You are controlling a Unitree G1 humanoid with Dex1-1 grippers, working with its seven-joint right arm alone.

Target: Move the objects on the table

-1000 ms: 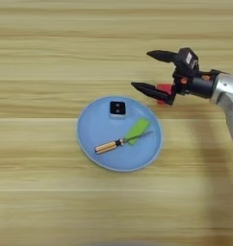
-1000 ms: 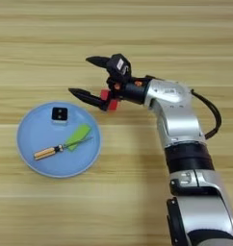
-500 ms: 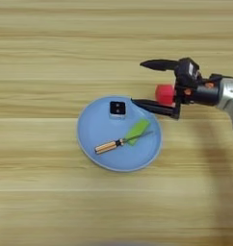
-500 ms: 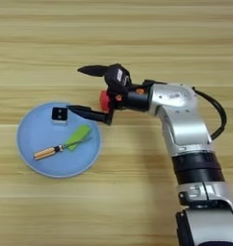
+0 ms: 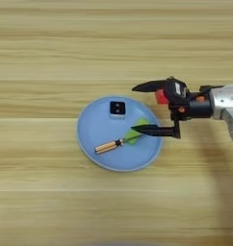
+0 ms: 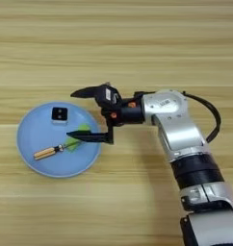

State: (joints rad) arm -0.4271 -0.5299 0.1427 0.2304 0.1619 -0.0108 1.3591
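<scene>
One blue plate [image 5: 89, 139] holds one cube [image 5: 117, 108] and one wooden-handled screwdriver [image 5: 110, 145]; the tool [image 5: 140, 108] gapes apart.

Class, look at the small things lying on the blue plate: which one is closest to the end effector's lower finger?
The green object under the screwdriver's metal shaft: the lower finger of the end effector hangs right over it, while the small black-and-white block sits apart, higher on the plate.

Soft, even light fell from above on the table [image 5: 51, 48], bright without glare. Faint blurred shadows lay beneath the silver forearm [image 6: 174, 122] and below the blue plate [image 5: 89, 144]. Fine details looked slightly soft throughout.
</scene>
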